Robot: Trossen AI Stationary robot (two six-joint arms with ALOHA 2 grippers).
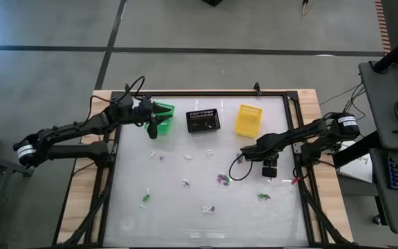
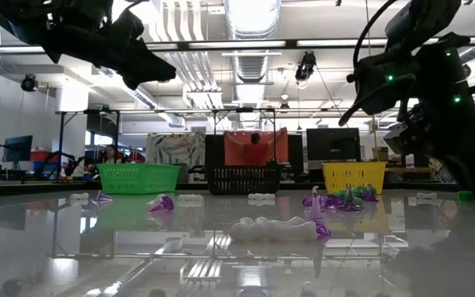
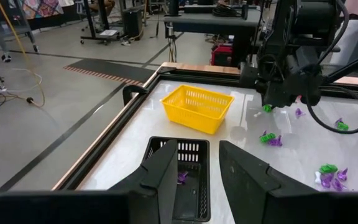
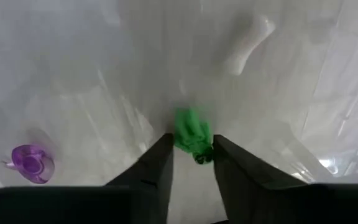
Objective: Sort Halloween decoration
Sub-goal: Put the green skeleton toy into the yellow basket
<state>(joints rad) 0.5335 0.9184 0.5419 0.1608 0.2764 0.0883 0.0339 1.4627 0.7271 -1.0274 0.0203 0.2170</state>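
Green plastic trinket, tiny and light, sits between my right gripper's narrowed fingers at lower right of the glossy white table; likely slippery, so I'd pinch mid-body. Left gripper hangs half-open, empty.

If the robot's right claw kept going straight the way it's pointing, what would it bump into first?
Probably the small green trinket lying between the right gripper's fingertips, then the white table just beneath it. The gripper points down, and nothing else shows in between.
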